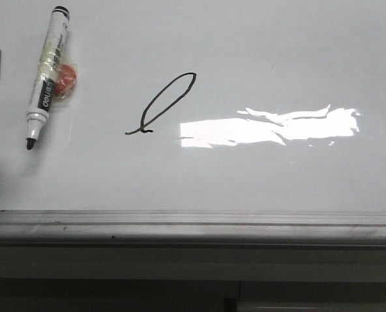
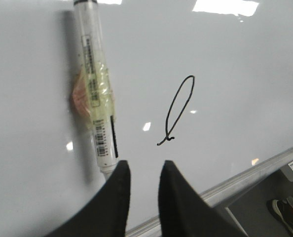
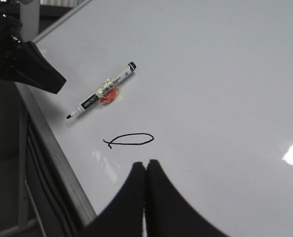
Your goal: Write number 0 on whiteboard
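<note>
The whiteboard (image 1: pixel 258 58) is seen to fill almost the whole bench top, its grey rail (image 1: pixel 193 224) running along the near edge. Near the middle of the board, a little toward the left edge, the 0 (image 1: pixel 162 104) is drawn as a thin black slanted loop, closed at the far end and ended by a small tail at its near-left end; the writing is judged to be done. Just right of it a white glare patch (image 1: pixel 271 127) is reflected. Toward the far left corner the marker (image 1: pixel 45 75) is laid flat, uncapped, its long axis running from the far edge toward the near edge with the tip (image 1: pixel 30 144) nearest the rail; an orange lump (image 1: pixel 66 79) is taped to its barrel. The marker is held by neither claw. The left gripper (image 2: pixel 141 182) is parted and empty, and is hung above the board just over the marker's tip end, the barrel running straight away from it and the 0 lying to one side. It is plainly the nearer arm, so any regrasp would be judged to fall to it, along the barrel's length. The right gripper (image 3: pixel 146 182) is closed on nothing and is held above the board on the right, with the 0 ahead of it and the marker beyond.
</note>
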You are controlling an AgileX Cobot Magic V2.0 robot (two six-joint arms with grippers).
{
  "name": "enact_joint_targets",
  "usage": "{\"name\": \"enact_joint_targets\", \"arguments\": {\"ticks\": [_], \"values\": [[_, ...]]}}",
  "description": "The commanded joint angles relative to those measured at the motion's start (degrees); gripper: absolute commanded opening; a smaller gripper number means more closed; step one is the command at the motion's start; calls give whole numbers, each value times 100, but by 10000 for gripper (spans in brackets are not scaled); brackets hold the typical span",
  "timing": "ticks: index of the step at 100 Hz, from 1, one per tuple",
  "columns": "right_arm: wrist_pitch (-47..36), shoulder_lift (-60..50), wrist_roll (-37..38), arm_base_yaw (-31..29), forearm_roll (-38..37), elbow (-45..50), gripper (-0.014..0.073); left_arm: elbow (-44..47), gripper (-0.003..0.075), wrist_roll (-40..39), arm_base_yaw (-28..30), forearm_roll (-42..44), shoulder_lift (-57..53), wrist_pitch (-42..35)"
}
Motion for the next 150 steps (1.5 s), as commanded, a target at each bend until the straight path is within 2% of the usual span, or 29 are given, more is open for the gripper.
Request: {"name": "enact_joint_targets", "arguments": {"ticks": [1, 16, 26, 36, 46, 56, 66, 115, 125, 150], "values": [[-649, -561, 284, 5, -537, 367, -68, -158, -20, 67, 5, 424, -472, -268], [-570, -1556, 964, 5, -977, 1259, -69, -158, -20, 172, 5, 1440, -1214, -78], [-636, -2121, 1108, 5, -1078, 1825, -68, -27, -20, 172, 5, 1944, -1616, 22], [-597, -2514, 1242, 5, -1063, 2337, -68, 262, -20, 172, 5, 2327, -1924, -329], [-857, -2675, 2076, 5, -1052, 2677, -68, 622, -20, 172, 5, 2376, -2025, -1329], [-1280, -2681, 2209, 5, -1042, 2824, -69, 900, -20, 172, 5, 2366, -2025, -2031], [-1503, -2681, 2209, 5, -1041, 2835, -69, 1016, -20, 172, 5, 2355, -2025, -1988], [-1490, -2681, 2209, 5, -1041, 2835, -69, 1200, -20, 172, 19, 2355, -2187, -1857], [-1490, -2681, 2209, 5, -1041, 2835, -69, 1200, -20, 172, 439, 2369, -2591, -1868], [-1490, -2681, 2209, 5, -1041, 2835, -69, 1200, -20, 172, 2516, 2359, -3622, -1702]]}}
